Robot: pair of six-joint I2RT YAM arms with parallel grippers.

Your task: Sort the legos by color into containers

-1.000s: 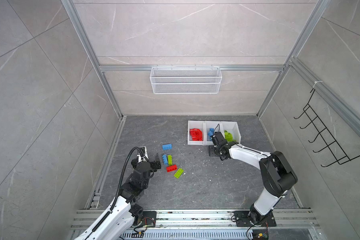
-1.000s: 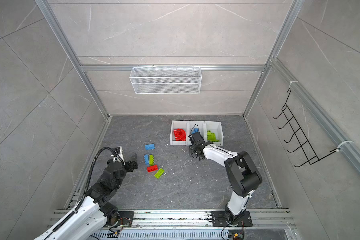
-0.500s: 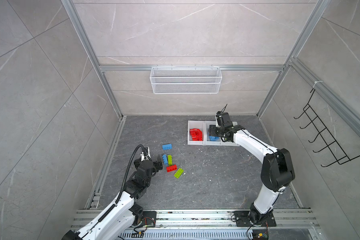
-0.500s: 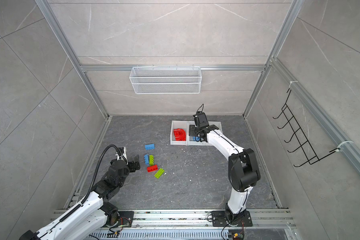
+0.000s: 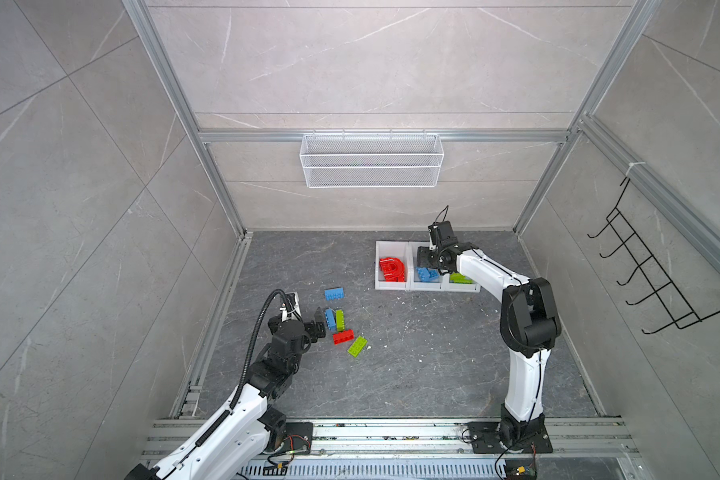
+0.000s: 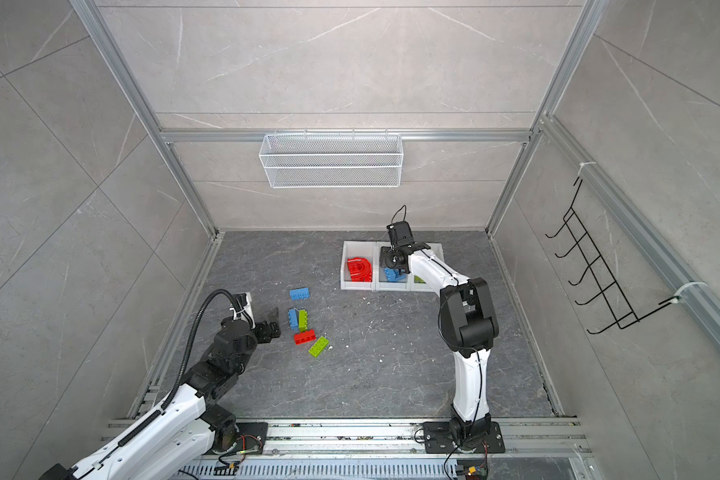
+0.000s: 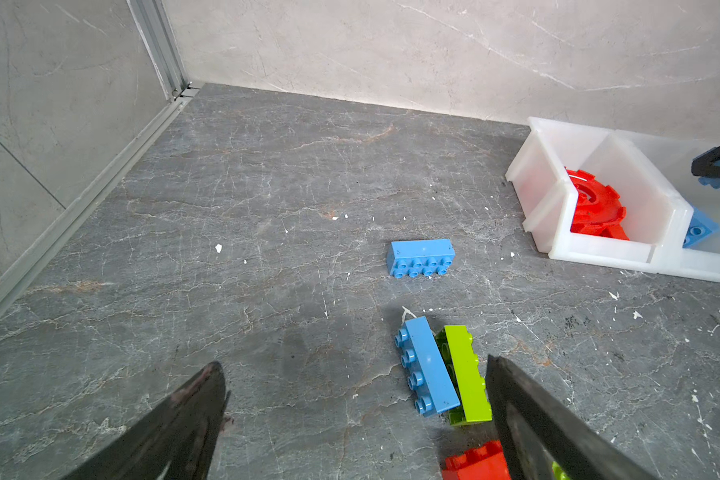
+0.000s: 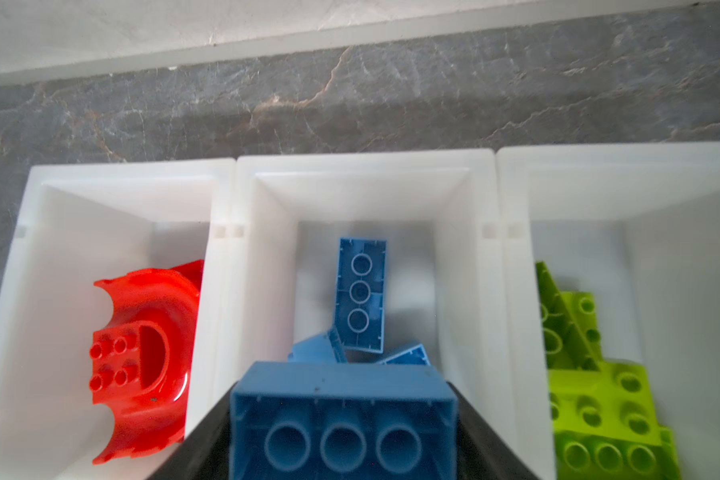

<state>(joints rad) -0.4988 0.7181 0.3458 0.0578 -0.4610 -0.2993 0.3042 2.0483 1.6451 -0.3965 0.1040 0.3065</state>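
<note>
Right hand (image 8: 344, 388): your fingers sat against both sides of the held blue lego (image 8: 341, 428), its hollow underside toward the wrist camera, above the middle container (image 8: 366, 160), where other blue pieces lay.
Left hand (image 7: 354, 372): you had it spread wide and empty, low over the table (image 7: 267, 208), just beside the paired blue brick (image 7: 427, 365).
Handling: these were light, rigid, glossy plastic. I judge you would do best pinching across the flat long walls, not the studs, since smooth faces can twist out.
Loose legos: the lone blue brick (image 7: 420, 257) lay apart. The paired blue brick touched the lime brick (image 7: 468, 374), with the red brick (image 7: 476, 461) near them and a second lime brick (image 5: 357, 345) beside that.
Sorted: the red arch (image 8: 142, 353) lay in the red container (image 8: 121, 172) and lime pieces in the lime container (image 8: 620, 156).
In the way: the lime brick leaned on its blue neighbour, so closing on one would likely drag the other. The wire basket (image 5: 371, 160) hung well clear.
</note>
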